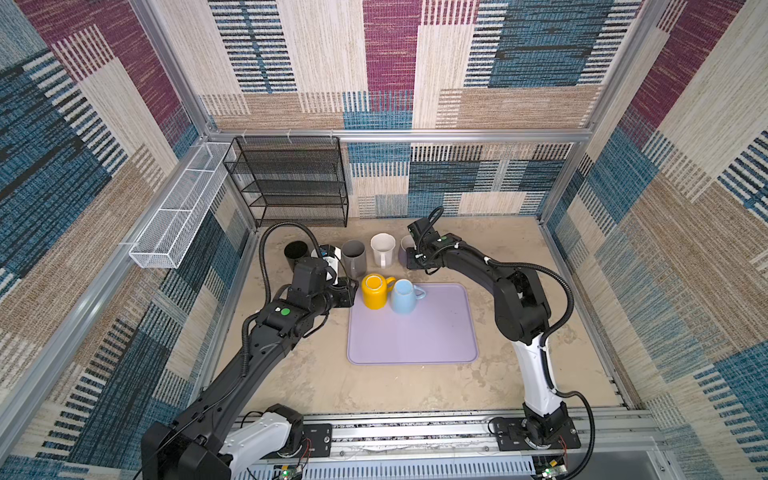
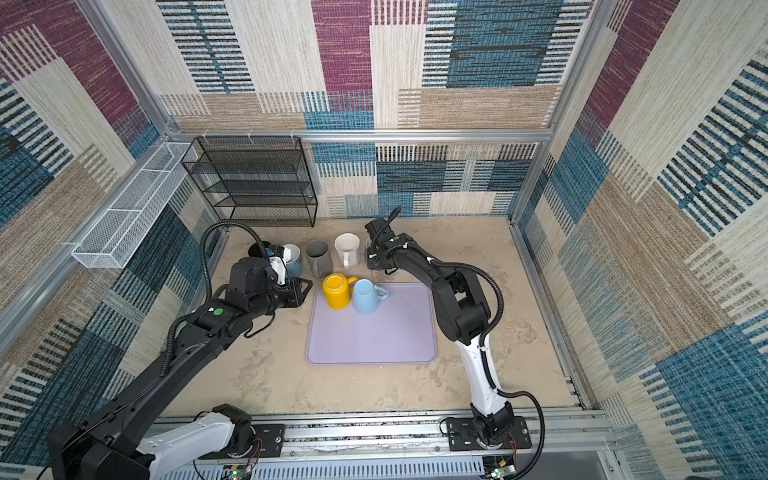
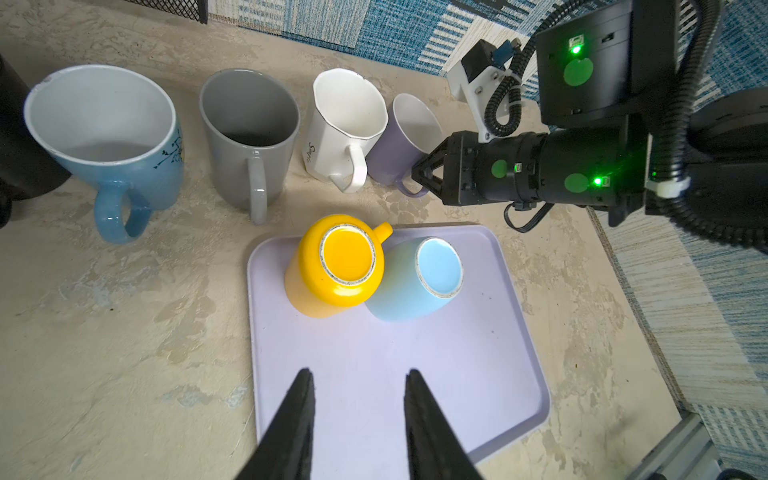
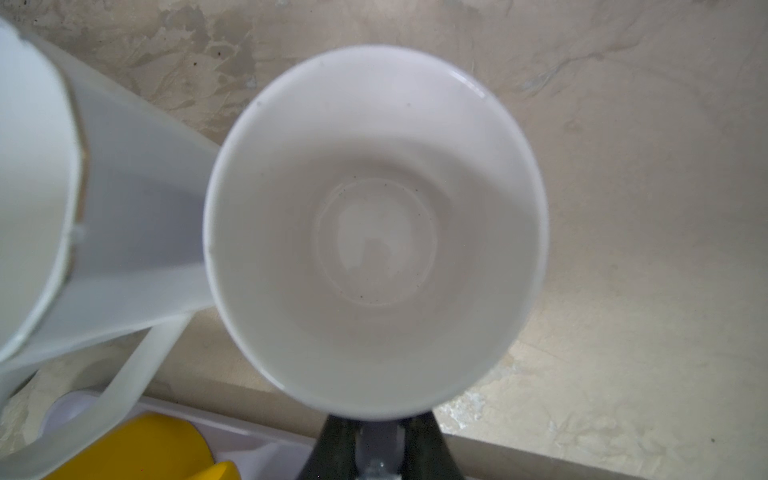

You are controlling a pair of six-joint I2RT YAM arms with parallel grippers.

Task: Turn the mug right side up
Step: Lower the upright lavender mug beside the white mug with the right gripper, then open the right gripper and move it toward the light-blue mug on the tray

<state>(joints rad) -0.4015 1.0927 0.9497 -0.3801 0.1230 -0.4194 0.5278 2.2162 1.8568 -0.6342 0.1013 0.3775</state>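
Top views, both: a lilac rectangular plastic tray (image 1: 415, 340) is lying mid-table (image 1: 374, 386). It is carrying a yellow glazed ceramic mug (image 1: 376, 291) and a pale blue glazed ceramic mug (image 1: 404, 296), both resting mouth-down at its far edge. A row of upright mugs is standing behind it. The right gripper (image 1: 410, 261) is sitting at the right end of that row, against a lilac ceramic mug (image 1: 405, 244). The left gripper (image 1: 352, 289) is hovering high above the table, short of the yellow mug.

Left wrist view: the left gripper (image 3: 359, 374) is holding its jaws apart over the tray with nothing between them, pointing at the yellow mug (image 3: 345, 257). That mug is touching the pale blue mug (image 3: 415, 282), and its handle is pointing away towards the row. The lilac mug (image 3: 409, 137) is standing mouth-up, with the right gripper (image 3: 419, 174) at its handle.

Right wrist view: the camera is looking straight into the lilac mug (image 4: 374, 232), which is standing beside a white faceted mug (image 4: 124, 249). The lower edge is blurred, but the right gripper (image 4: 379, 449) appears to be clamping the handle.

Assessment: the lilac mug is already sitting right side up, while the two mugs on the tray are awaiting turning. Being glazed ceramic, each is likely rigid, slick, fairly heavy and prone to chipping. The yellow mug's open side wall is looking easier to reach than its crowded handle.
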